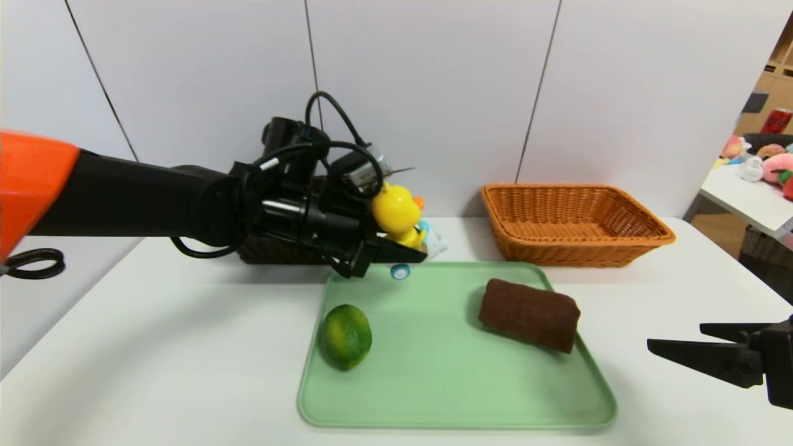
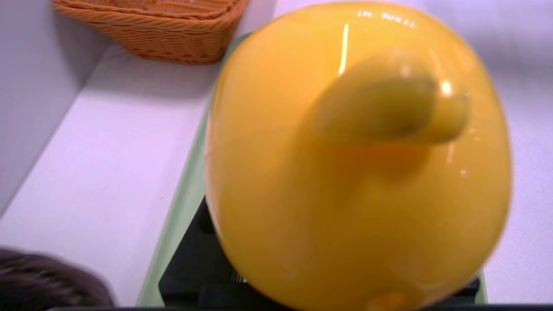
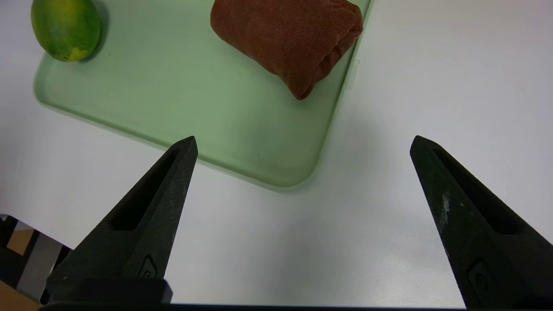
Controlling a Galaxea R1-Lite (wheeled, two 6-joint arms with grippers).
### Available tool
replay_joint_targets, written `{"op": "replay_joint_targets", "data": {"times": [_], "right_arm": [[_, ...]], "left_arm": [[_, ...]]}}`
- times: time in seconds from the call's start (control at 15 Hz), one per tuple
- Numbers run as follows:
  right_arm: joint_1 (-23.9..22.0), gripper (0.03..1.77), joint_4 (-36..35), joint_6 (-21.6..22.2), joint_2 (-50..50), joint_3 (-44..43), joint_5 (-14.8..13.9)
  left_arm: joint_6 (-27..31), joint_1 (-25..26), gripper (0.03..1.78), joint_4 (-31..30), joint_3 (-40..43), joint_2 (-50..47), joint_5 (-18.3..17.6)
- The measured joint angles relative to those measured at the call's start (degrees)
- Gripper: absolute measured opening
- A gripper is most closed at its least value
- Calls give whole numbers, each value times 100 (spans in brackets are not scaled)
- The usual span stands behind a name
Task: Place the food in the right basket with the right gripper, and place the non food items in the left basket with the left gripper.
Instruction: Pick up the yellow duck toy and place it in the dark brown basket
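Left hand [image 1: 406, 251] pinching yellow duck toy [image 1: 395, 214] above tray [image 1: 446, 371] far edge; right hand [image 3: 302, 144] spread, parked.

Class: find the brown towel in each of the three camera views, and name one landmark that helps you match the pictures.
Head view: the towel lies on the tray's right half, near its right edge.
Left wrist view: not visible; the yellow duck fills most of the picture.
Right wrist view: at the top centre, beyond the open right pincer.
Shared landmark: the green tray, seen in all three.
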Motion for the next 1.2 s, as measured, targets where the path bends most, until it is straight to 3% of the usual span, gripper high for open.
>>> {"op": "replay_joint_targets", "data": {"times": [0.33, 0.6, 1.07, 1.2], "right_arm": [[-2, 170, 0, 0, 1, 13, 13], [0, 170, 0, 0, -5, 16, -10], [-2, 170, 1, 0, -33, 16, -21], [0, 170, -2, -2, -44, 52, -30]], "left_arm": [[-312, 668, 76, -30, -74, -614, 35], [-678, 1396, 76, -35, -306, -511, 122], [-717, 2085, 76, -30, -1315, 708, 701], [-724, 2122, 76, -41, -1538, 1052, 1036]]}}
